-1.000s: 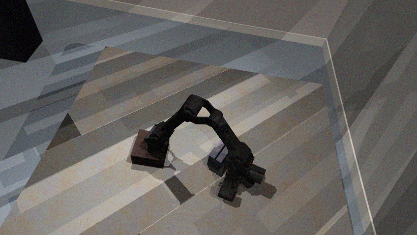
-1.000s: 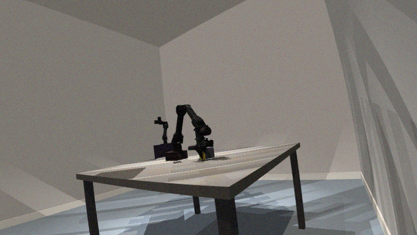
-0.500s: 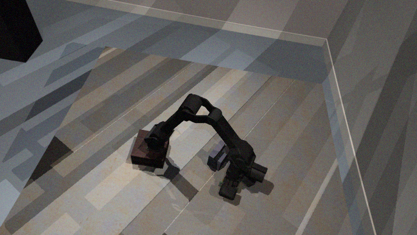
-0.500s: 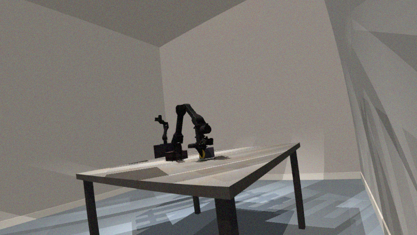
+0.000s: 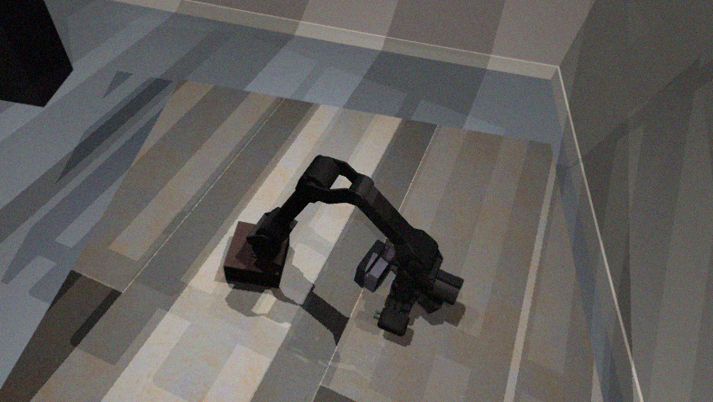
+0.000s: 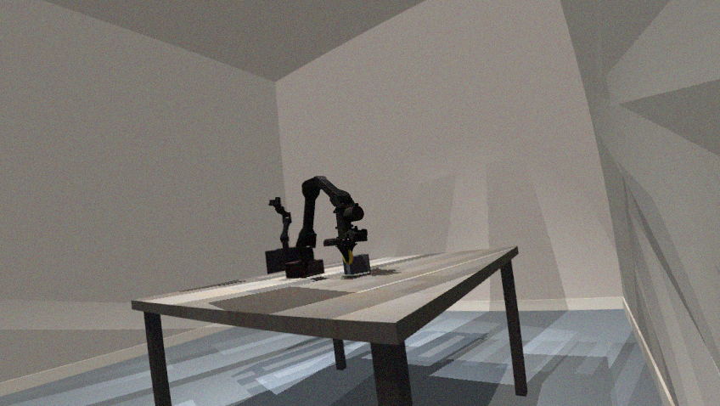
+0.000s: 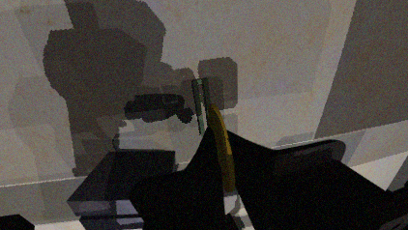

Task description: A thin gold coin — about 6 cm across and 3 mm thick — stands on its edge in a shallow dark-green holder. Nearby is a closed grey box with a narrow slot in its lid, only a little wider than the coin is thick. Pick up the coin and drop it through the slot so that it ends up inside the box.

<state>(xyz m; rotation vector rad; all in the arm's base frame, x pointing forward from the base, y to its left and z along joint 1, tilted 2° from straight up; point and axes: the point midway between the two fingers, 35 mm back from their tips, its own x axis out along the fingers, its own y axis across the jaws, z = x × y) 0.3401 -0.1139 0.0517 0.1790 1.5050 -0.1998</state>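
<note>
The gripper (image 6: 347, 253) (image 7: 213, 130) is clamped on the coin (image 6: 351, 257) (image 7: 222, 147), one finger against each flat face. In the wrist view the coin shows nearly edge-on, a thin curved gold strip running up and down the picture between the dark fingers, its upper end leaning slightly to the left. The exterior view has it upright below the fingers, above the bench (image 5: 459, 349) (image 6: 373, 302) (image 7: 271, 58).

Past the coin's upper end in the wrist view is the green holder (image 5: 376, 314) (image 6: 348, 275) (image 7: 201, 108), with a pale gap down its middle; the coin appears lifted out of it.

The box (image 5: 375, 269) (image 6: 358, 264) (image 7: 140, 169) stands near, off to the lower left of the fingers in the wrist view. In the top view it lies on the arm-base side of the gripper, and a dark line, probably the slot, crosses its lid at a slant. The coming move turns on that line: the carry should go toward the box, high enough to pass its lid, with the wrist turned until the coin's edge runs along the slot.
</note>
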